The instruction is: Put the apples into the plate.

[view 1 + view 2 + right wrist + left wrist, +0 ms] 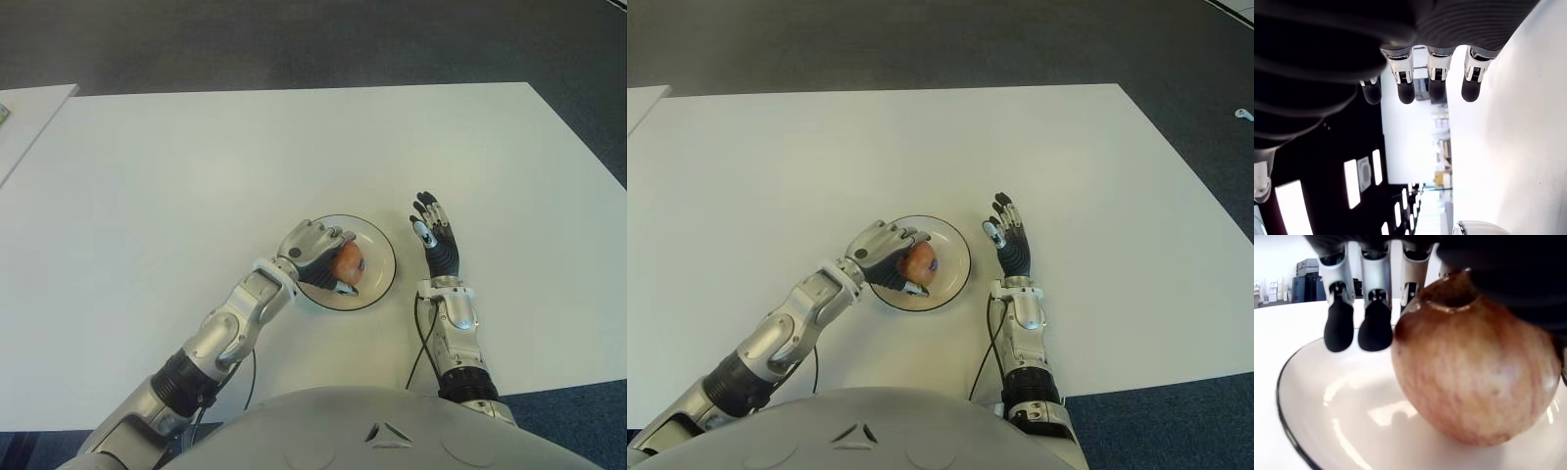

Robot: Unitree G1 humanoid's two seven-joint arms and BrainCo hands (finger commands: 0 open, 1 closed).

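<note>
A: White table (196, 176) on dark carpet. Eye views: left hand (318, 257) sits over the round white black-rimmed plate (382, 250), curled around the reddish-yellow apple (347, 262), presumably for release there.

B: Left wrist view: apple (1474, 377) against palm, low in the plate (1327, 421).

A: Right hand (436, 240), just right of the plate: fingers extended, empty.

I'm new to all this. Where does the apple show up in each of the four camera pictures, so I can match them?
Left eye view: the apple sits in the left hand, over the plate.
Right eye view: the same, just left of centre.
Left wrist view: it fills the right half, close up.
Right wrist view: not in it.
Shared landmark: the plate's dark rim.
</note>
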